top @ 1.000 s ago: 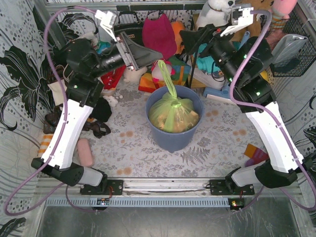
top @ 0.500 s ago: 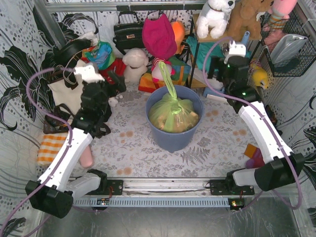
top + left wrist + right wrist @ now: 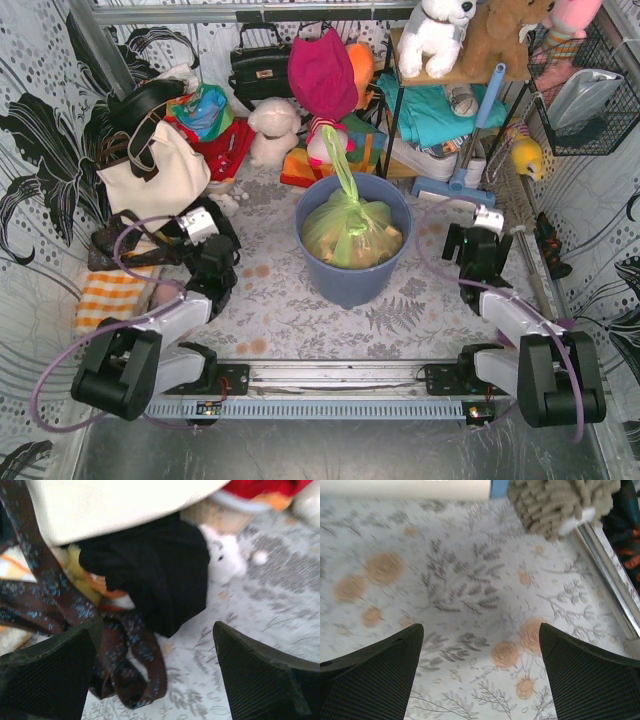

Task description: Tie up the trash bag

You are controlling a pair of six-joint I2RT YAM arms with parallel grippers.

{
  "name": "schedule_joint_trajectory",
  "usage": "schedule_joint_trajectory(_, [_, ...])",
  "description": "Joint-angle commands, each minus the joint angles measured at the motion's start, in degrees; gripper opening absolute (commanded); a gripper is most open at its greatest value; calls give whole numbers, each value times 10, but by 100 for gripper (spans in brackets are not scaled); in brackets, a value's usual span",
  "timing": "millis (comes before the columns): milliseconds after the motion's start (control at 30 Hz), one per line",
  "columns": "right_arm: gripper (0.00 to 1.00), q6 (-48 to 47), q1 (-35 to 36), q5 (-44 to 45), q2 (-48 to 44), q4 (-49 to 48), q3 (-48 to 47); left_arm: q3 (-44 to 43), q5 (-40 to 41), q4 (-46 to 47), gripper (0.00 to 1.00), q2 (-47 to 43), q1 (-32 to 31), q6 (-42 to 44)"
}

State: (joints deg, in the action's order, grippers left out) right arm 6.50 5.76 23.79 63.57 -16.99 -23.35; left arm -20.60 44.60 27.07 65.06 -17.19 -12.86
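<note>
The trash bag (image 3: 352,228) sits in the blue bin (image 3: 345,288) at the middle of the surface (image 3: 290,312), its neck looking knotted, and with the left tool (image 3: 157,650) and right tool (image 3: 480,645) gaping empty on either side of the bin, I'd say tying's done, nothing left but parking.

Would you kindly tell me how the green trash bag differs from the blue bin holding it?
The trash bag is translucent light green with tan scraps showing; the bin is opaque blue-grey. The trash bag is crumpled and gathered to a narrow neck; the bin is smooth, round and open-topped. Both stand upright, one inside the other.
</note>
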Motion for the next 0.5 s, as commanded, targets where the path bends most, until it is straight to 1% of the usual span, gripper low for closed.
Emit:
schedule_joint_trajectory(0, [97, -42, 0, 56, 28, -222, 65, 53, 55, 237, 99, 54, 5, 56])
schedule_joint_trajectory(67, [97, -47, 0, 48, 60, -261, 81, 68, 50, 289, 98, 86, 9, 71])
schedule_joint_trajectory(133, [97, -52, 0, 34, 85, -335, 108, 68, 23, 335, 98, 116, 18, 84])
schedule_joint_trajectory(200, [97, -52, -1, 16, 94, -354, 109, 61, -22, 329, 98, 124, 32, 75])
schedule_joint_trajectory(300, [97, -75, -2, -4, 124, -421, 112, 86, -114, 419, 98, 156, 55, 79])
schedule_joint_trajectory(333, [97, -79, -2, -19, 132, -422, 106, 85, -124, 421, 98, 163, 58, 86])
schedule_joint_trajectory(367, [97, -81, -2, -31, 141, -430, 102, 81, -144, 398, 98, 157, 59, 79])
schedule_joint_trajectory(467, [97, -94, -4, -62, 175, -472, 99, 88, -214, 417, 98, 161, 77, 85])
